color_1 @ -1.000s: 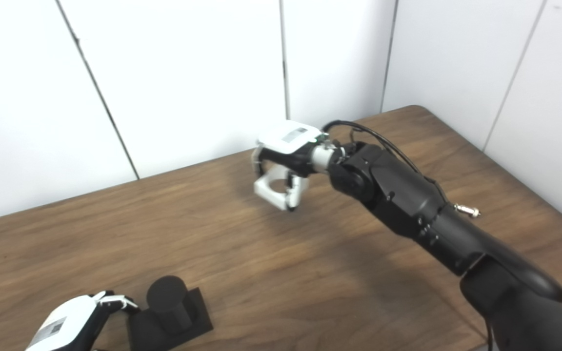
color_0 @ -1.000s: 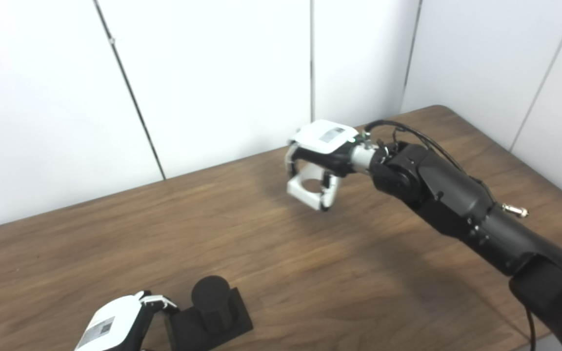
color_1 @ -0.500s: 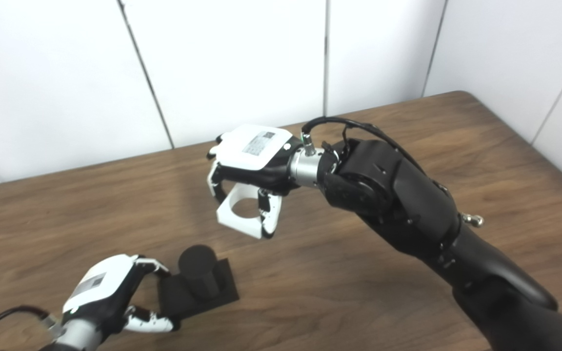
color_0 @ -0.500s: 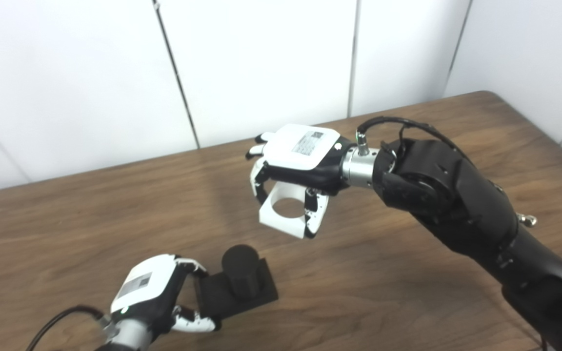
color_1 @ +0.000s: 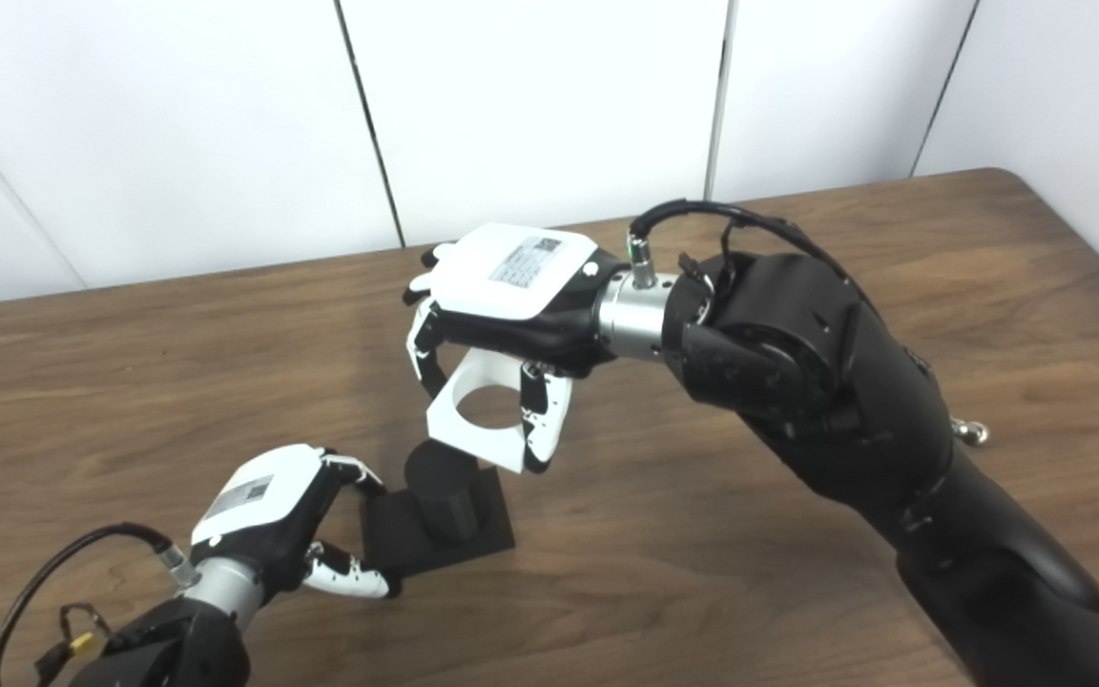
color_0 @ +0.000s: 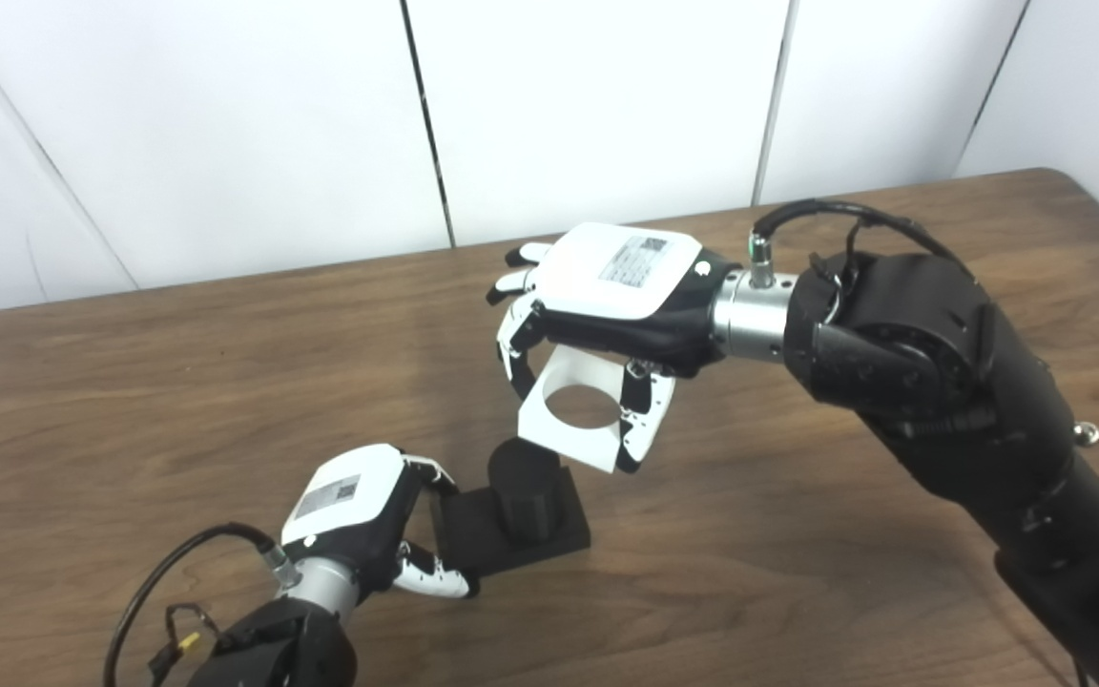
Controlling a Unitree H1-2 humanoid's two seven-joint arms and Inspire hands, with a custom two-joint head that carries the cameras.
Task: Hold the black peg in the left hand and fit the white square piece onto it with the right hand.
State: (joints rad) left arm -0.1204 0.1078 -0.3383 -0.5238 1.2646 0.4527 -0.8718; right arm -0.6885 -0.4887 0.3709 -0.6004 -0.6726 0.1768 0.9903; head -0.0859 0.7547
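Note:
The black peg (color_0: 523, 489) is a short cylinder standing upright on a square black base (color_0: 564, 534) that rests on the wooden table (color_0: 177, 382). My left hand (color_0: 359, 515) grips the base's left edge, fingers above and thumb below. My right hand (color_0: 607, 305) holds the white square piece (color_0: 564, 444) with a round hole in the air. The piece hangs tilted just above and to the right of the peg's top, its lower left corner close over the peg.
White wall panels rise behind the table's far edge. The right arm (color_0: 941, 401) stretches in from the lower right across the table. A black cable (color_0: 154, 592) loops at the left wrist near the front edge.
The camera has panned left. My right hand has carried the white piece down and towards the peg, now nearly over it. The left hand keeps its grip on the base.

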